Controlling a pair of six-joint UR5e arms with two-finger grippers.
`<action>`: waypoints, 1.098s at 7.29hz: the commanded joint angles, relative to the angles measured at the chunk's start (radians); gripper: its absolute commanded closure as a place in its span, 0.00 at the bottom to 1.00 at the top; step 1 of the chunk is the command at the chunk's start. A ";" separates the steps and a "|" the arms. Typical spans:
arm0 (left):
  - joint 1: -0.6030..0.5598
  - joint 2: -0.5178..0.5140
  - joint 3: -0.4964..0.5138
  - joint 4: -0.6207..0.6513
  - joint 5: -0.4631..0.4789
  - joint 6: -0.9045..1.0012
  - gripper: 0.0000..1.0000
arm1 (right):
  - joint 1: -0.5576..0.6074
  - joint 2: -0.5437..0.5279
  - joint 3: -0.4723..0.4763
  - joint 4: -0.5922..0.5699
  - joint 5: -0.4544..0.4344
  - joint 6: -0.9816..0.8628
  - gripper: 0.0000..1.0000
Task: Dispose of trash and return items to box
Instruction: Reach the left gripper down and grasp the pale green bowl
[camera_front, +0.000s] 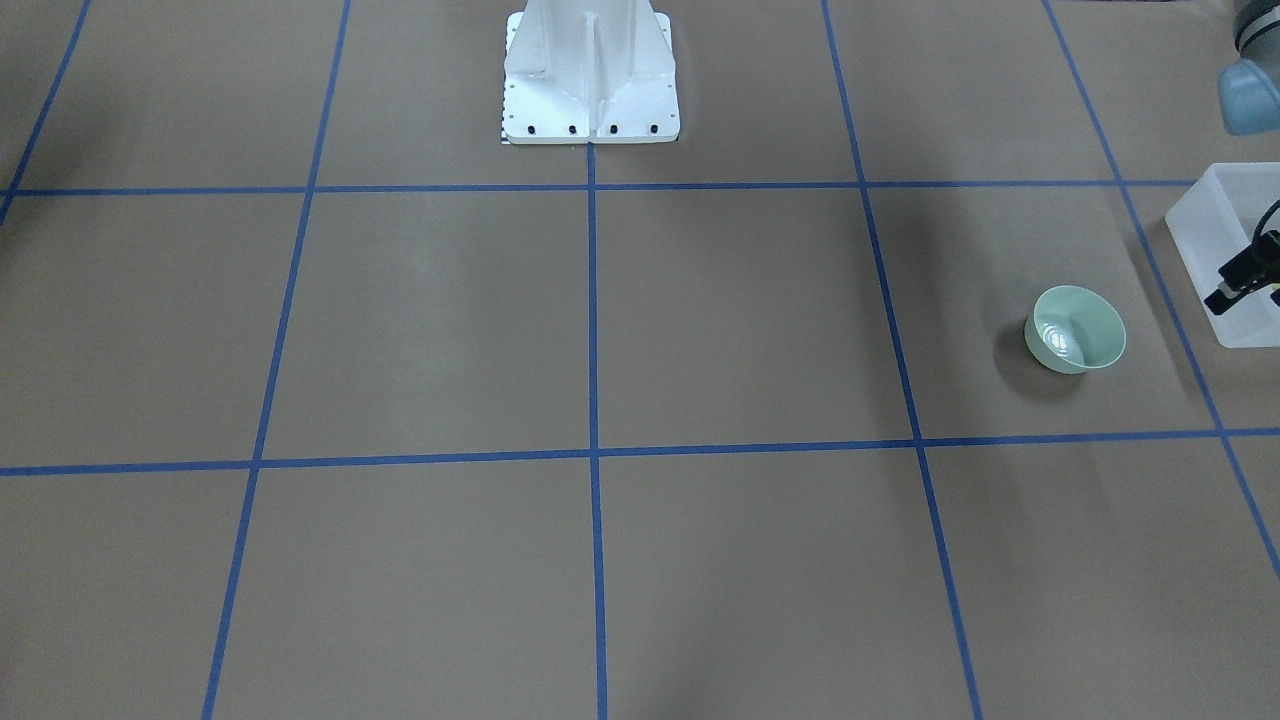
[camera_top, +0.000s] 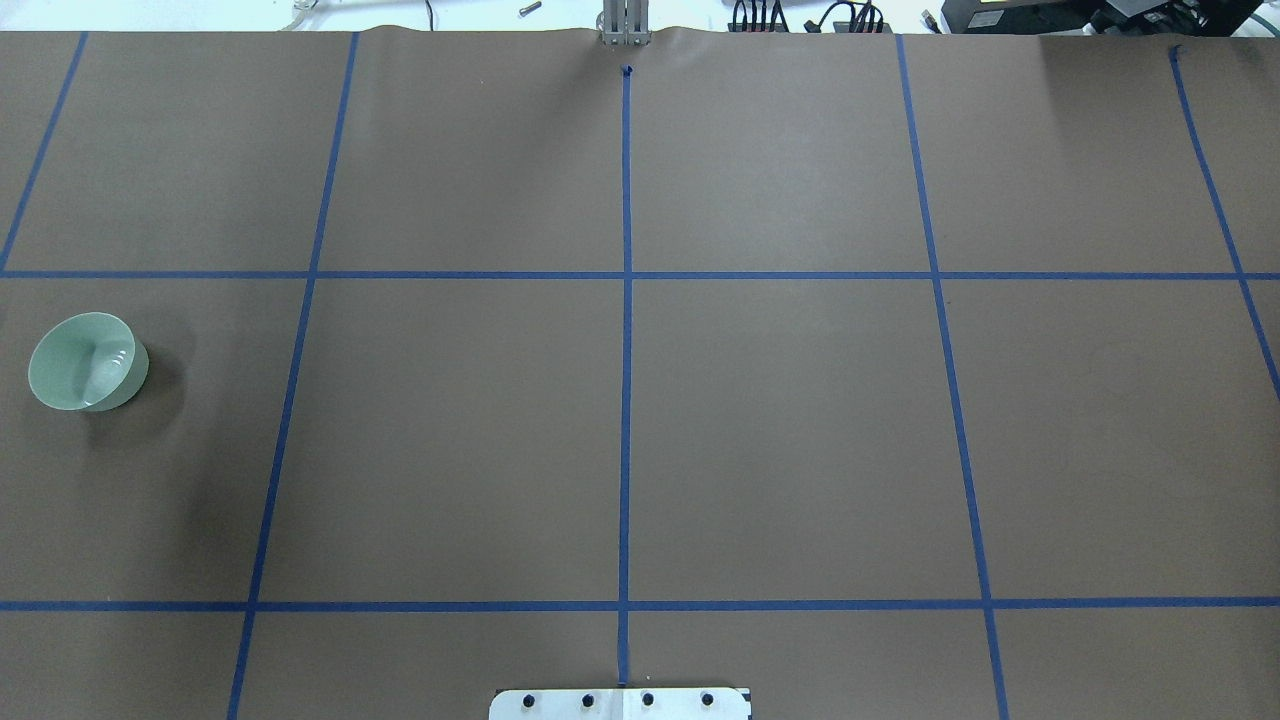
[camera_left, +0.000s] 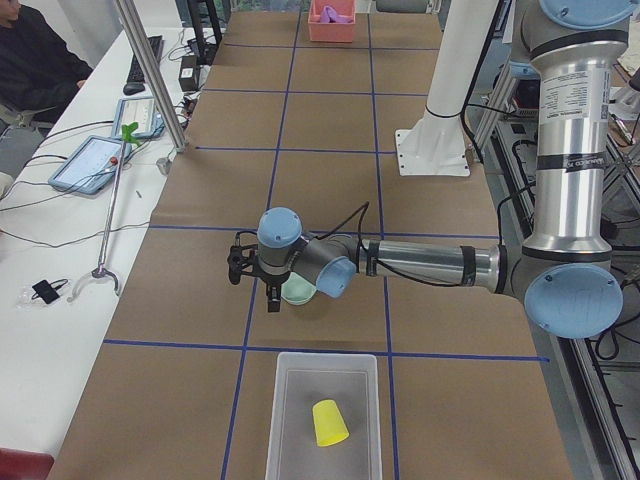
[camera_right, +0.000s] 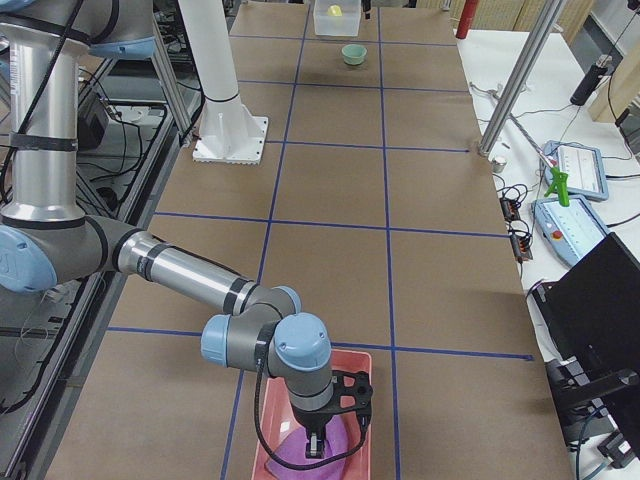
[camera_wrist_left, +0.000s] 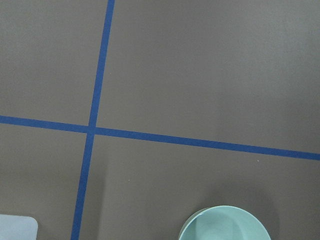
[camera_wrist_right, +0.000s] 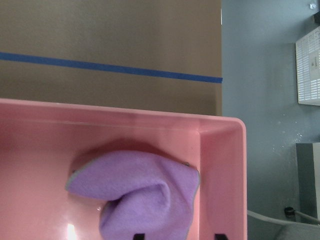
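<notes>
The mint-green bowl (camera_front: 1075, 330) stands upright on the brown table, also in the overhead view (camera_top: 85, 360) and the left wrist view (camera_wrist_left: 225, 226). The frosted box (camera_front: 1205, 225) is beside it; the yellow cup (camera_left: 330, 422) rests inside the box (camera_left: 288, 420). My left gripper (camera_left: 253, 290) hovers by the bowl near the box; only part of it shows at the front view's edge (camera_front: 1240, 285), so I cannot tell its state. My right gripper (camera_wrist_right: 178, 236) is open above the purple cloth (camera_wrist_right: 140, 190).
The purple cloth lies in a pink bin (camera_wrist_right: 220, 150) at the table's far right end (camera_right: 262, 440). The white robot base (camera_front: 590, 90) stands at the table's middle edge. A person, tablets and a metal pole (camera_left: 150, 75) are on the operators' side.
</notes>
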 joint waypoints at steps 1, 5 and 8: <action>0.057 0.017 0.057 -0.139 0.032 -0.121 0.02 | 0.000 0.007 0.099 -0.029 0.143 0.079 0.00; 0.243 0.078 0.097 -0.331 0.158 -0.322 0.02 | -0.040 0.030 0.259 -0.230 0.270 0.194 0.00; 0.318 0.078 0.117 -0.399 0.197 -0.414 0.31 | -0.074 0.073 0.260 -0.267 0.290 0.269 0.00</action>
